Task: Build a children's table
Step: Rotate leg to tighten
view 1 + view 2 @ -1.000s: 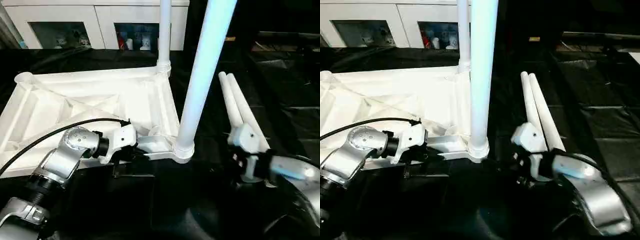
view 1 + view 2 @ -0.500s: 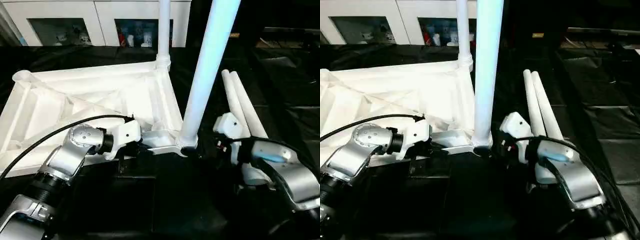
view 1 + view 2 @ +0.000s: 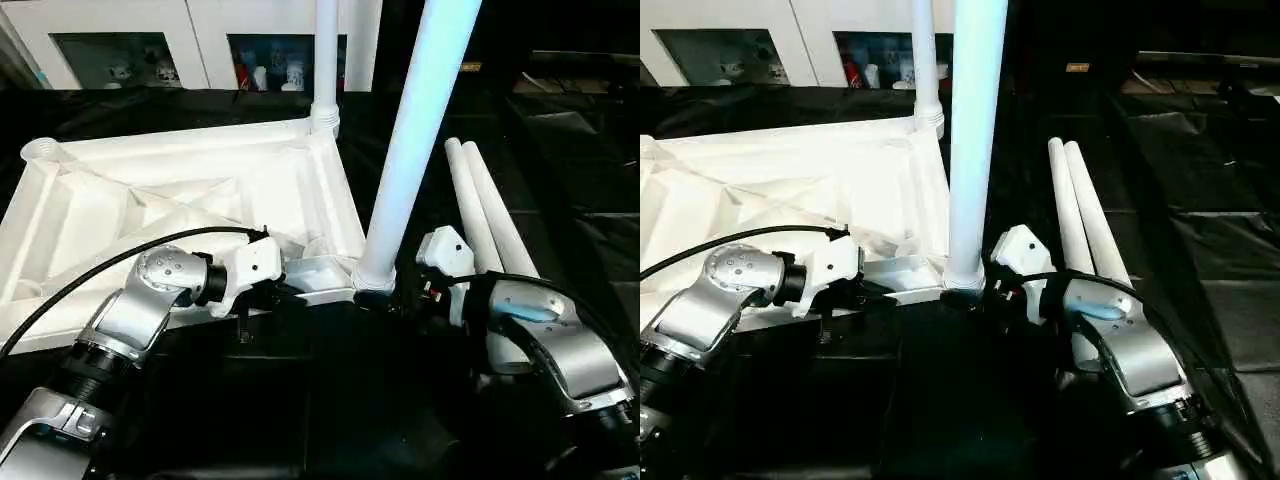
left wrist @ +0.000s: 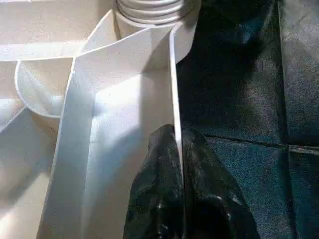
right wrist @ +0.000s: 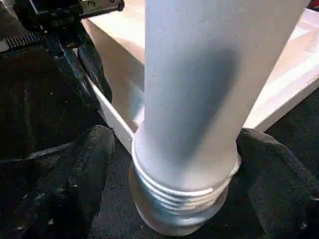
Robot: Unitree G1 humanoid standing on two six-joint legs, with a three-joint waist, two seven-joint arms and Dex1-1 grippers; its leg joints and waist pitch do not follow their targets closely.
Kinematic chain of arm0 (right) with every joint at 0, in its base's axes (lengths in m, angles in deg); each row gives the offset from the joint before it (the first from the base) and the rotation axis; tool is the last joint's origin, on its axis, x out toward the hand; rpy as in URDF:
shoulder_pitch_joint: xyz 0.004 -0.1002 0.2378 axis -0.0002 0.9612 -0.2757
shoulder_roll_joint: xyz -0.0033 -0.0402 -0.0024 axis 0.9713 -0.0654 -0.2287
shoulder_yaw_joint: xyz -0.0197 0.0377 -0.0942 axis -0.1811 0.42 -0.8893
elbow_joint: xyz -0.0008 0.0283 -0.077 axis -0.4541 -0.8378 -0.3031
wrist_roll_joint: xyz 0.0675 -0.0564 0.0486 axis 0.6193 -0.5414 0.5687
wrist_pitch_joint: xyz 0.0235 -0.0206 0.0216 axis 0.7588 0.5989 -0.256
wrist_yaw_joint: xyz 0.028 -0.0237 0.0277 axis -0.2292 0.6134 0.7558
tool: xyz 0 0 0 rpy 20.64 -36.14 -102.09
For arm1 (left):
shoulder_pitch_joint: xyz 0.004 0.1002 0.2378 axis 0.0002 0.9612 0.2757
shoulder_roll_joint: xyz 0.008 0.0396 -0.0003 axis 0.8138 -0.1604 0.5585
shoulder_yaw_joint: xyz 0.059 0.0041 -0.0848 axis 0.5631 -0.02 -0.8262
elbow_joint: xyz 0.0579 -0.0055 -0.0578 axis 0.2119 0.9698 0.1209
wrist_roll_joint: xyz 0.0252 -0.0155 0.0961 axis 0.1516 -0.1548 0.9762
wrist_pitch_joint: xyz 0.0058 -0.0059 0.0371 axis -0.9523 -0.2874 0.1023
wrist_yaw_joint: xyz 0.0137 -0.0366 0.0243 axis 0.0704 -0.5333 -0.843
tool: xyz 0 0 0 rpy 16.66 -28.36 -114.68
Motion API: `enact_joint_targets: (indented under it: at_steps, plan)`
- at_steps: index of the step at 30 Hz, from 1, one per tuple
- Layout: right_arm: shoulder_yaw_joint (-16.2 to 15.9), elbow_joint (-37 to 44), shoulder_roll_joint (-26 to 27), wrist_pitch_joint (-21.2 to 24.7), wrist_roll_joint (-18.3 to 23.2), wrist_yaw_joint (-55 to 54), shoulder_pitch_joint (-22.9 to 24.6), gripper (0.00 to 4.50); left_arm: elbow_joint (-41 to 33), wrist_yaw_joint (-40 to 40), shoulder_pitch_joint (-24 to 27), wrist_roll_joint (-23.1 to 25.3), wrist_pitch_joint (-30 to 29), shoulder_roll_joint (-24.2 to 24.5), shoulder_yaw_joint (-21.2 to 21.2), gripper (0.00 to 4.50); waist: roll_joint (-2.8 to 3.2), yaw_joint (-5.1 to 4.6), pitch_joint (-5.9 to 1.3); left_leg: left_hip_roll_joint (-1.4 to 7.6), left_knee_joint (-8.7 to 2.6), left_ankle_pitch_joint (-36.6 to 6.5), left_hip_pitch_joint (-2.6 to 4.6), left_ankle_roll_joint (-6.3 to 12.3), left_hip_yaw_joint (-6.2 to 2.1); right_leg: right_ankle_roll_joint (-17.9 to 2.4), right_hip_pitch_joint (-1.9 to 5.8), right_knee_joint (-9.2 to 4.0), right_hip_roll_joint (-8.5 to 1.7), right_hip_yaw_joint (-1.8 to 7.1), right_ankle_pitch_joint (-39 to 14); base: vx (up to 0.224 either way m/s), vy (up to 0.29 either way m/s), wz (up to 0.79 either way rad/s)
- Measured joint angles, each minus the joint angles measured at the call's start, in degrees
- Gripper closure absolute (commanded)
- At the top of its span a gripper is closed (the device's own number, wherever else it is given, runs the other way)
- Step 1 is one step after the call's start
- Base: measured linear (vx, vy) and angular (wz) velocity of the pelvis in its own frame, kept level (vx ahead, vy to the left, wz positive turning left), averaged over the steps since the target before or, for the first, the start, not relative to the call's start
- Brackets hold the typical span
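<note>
The white tabletop (image 3: 200, 190) lies upside down on black cloth, its ribbed underside showing. One leg (image 3: 326, 60) stands in the far corner socket. A second leg (image 3: 412, 150) stands in the near right socket. Two loose legs (image 3: 482, 215) lie side by side to the right. My left gripper (image 4: 175, 133) is shut on the tabletop's thin rim wall, close to the near right socket. My right gripper (image 5: 182, 154) is open, one finger (image 5: 92, 164) on each side of the standing leg's ribbed base (image 5: 179, 199).
A white cabinet (image 3: 130, 40) with glass doors stands along the back. Black cloth (image 3: 570, 150) covers the surface all around. A black cable (image 3: 100, 275) arcs from my left arm over the tabletop's near edge.
My right gripper has swung left, away from the loose legs, and now straddles the base of the near standing leg. The left gripper keeps its hold on the rim.
</note>
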Motion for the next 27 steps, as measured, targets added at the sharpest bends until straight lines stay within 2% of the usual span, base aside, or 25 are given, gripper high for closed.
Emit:
enact_joint_targets:
  at_steps: [11,23,27]
  plan:
    - [0.1,-1.7,0.6,-1.4,0.0,-0.1,-0.7,1.74,-0.2,0.3,0.0,0.0,0.0,0.2,-0.1,4.5,-0.13,-0.03,0.15,0.0,-0.16,0.0,0.01,-0.01,0.05,0.0,-0.06,-0.05,-0.01,0.01,0.0,0.0,0.0,0.0]
    - [0.1,-1.7,1.0,-2.0,-0.1,-0.3,-0.7,1.82,-0.2,0.6,0.0,0.0,0.0,0.4,-0.6,4.5,-0.19,-0.06,0.38,0.0,-0.38,0.0,0.03,-0.02,0.09,0.0,-0.15,-0.06,-0.01,0.01,0.0,0.0,0.0,0.0]
    - [0.7,-2.0,2.9,-2.5,-0.7,-2.7,0.0,1.82,-0.3,-0.4,0.0,0.1,-1.1,-0.5,-1.1,4.5,-0.22,-0.16,0.42,0.0,-0.45,0.0,0.06,-0.02,0.11,0.1,-0.21,-0.08,-0.01,0.02,0.0,0.0,0.0,0.0]
